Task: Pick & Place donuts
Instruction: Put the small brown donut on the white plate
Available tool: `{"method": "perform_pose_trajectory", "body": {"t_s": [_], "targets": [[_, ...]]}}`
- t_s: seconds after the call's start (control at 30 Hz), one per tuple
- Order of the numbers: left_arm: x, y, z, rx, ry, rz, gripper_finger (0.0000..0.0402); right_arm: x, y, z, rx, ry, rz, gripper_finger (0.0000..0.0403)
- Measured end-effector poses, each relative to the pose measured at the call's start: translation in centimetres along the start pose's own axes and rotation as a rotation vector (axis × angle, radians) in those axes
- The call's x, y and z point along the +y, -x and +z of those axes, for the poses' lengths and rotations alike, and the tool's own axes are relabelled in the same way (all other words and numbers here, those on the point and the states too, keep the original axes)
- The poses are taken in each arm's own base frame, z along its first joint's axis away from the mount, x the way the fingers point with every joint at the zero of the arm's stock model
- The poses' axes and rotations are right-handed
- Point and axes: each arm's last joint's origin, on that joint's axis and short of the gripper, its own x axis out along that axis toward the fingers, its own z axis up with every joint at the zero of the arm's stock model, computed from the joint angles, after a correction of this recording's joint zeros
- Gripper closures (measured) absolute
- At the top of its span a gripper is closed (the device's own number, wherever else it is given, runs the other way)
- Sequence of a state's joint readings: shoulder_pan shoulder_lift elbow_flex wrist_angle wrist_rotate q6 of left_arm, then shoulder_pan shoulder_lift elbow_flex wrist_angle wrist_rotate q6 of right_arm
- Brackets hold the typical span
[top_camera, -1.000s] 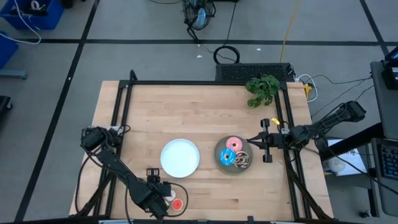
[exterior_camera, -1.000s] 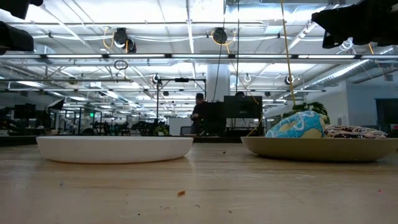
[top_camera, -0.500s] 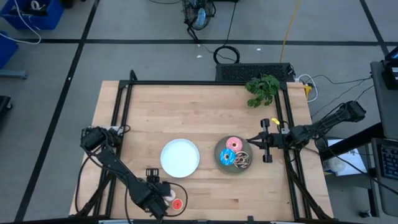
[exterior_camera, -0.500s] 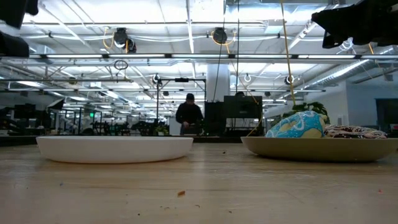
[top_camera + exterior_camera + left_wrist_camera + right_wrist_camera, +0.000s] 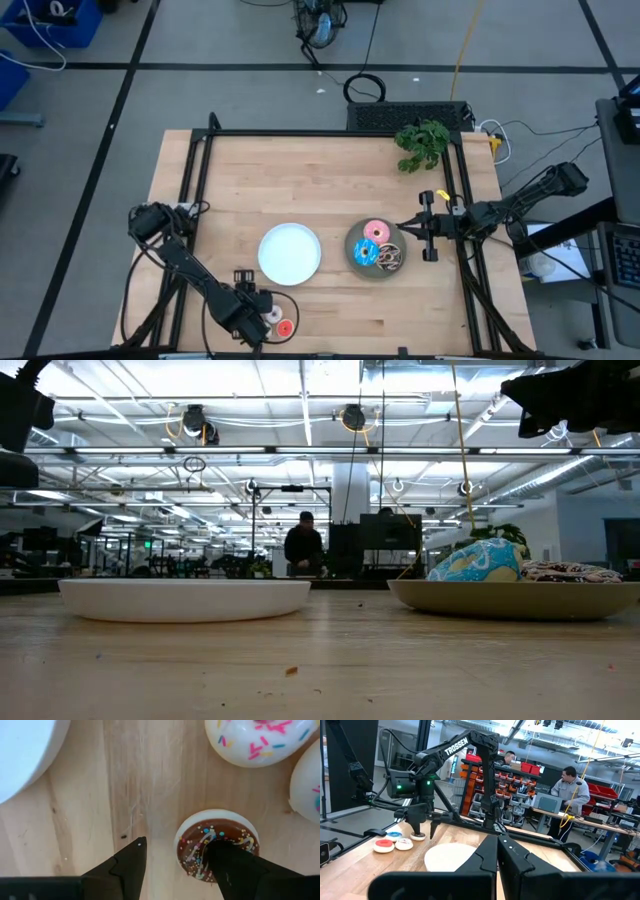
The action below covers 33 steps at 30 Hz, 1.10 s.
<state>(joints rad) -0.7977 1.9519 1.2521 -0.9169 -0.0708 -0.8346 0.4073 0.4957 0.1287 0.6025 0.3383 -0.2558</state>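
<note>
My left gripper is open and points down near the table's near edge. One finger hangs over the bare wood. The other finger is over the middle of the brown mini donut. The white mini donut lies just beyond it. In the right wrist view the red, blue and white mini donuts lie beside the left gripper. The pink, blue sprinkled and dark brown donuts rest on the grey plate. My right gripper is shut, right of that plate. My left gripper comes down from above with one finger over the brown mini donut's hole. That finger hides the spot, so I cannot tell whether it touches the donut, which lies flat on the table.
The white plate lies beyond the mini donuts, left of the grey plate. A green plant sprig sits at the far right corner. A black frame runs along the table's sides. People stand at benches in the room beyond.
My left gripper has come down a little over the mini donuts. The donuts lie where they were.
</note>
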Motion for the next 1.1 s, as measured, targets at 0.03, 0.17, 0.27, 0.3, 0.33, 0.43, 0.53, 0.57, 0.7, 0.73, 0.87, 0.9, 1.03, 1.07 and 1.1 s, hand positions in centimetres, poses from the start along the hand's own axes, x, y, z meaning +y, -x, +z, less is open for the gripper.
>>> {"method": "perform_pose_trajectory", "body": {"t_s": [0.03,0.17,0.27,0.3,0.33,0.43,0.53,0.57,0.7,0.73,0.87,0.9,1.03,1.07,1.1], "targets": [[0.0,-0.2,0.0,-0.007,0.007,-0.008,0.0188,0.0,0.0,0.0,0.000,0.000,0.000,0.0403],[0.2,-0.9,-0.1,-0.015,0.032,-0.031,0.0189,0.0,0.0,0.0,0.000,0.000,0.000,0.0403],[0.2,-1.0,-0.1,-0.002,0.037,-0.039,0.0203,0.0,0.0,0.0,0.000,0.000,0.000,0.0403],[0.2,-1.0,-0.1,0.005,0.041,-0.046,0.0214,0.0,0.0,0.0,0.000,0.000,0.000,0.0403],[0.3,-1.1,0.0,0.015,0.046,-0.057,0.0228,0.0,0.0,0.0,0.000,0.000,0.000,0.0403],[0.5,-1.0,0.3,0.041,0.053,-0.098,0.0283,0.0,0.0,0.0,0.000,0.000,0.000,0.0403],[0.8,-0.4,0.6,0.042,0.026,-0.125,0.0351,0.0,0.0,0.0,0.001,0.000,0.000,0.0403],[1.1,0.0,0.6,0.042,0.013,-0.125,0.0373,0.0,0.0,0.0,0.000,0.000,0.000,0.0403],[2.2,2.2,1.0,0.018,-0.023,-0.127,0.0382,0.0,0.0,0.0,0.001,-0.005,0.000,0.0403],[2.5,3.1,1.1,-0.002,-0.036,-0.136,0.0379,0.0,0.0,0.0,0.000,-0.005,0.000,0.0403],[4.5,6.5,1.4,-0.061,-0.059,-0.120,0.0390,0.0,0.0,0.0,0.001,-0.007,0.000,0.0403],[5.3,7.5,1.5,-0.074,-0.057,-0.107,0.0392,0.0,0.0,0.0,0.001,-0.007,0.000,0.0403],[8.9,10.7,2.4,-0.166,-0.017,-0.017,0.0386,0.0,0.0,0.0,0.001,-0.005,0.000,0.0403],[9.9,11.0,2.8,-0.164,-0.008,0.003,0.0386,0.0,0.0,0.0,0.001,-0.005,0.000,0.0403],[10.9,11.1,3.2,-0.161,-0.004,0.018,0.0386,0.0,0.0,0.0,0.001,-0.005,0.000,0.0403]]}}
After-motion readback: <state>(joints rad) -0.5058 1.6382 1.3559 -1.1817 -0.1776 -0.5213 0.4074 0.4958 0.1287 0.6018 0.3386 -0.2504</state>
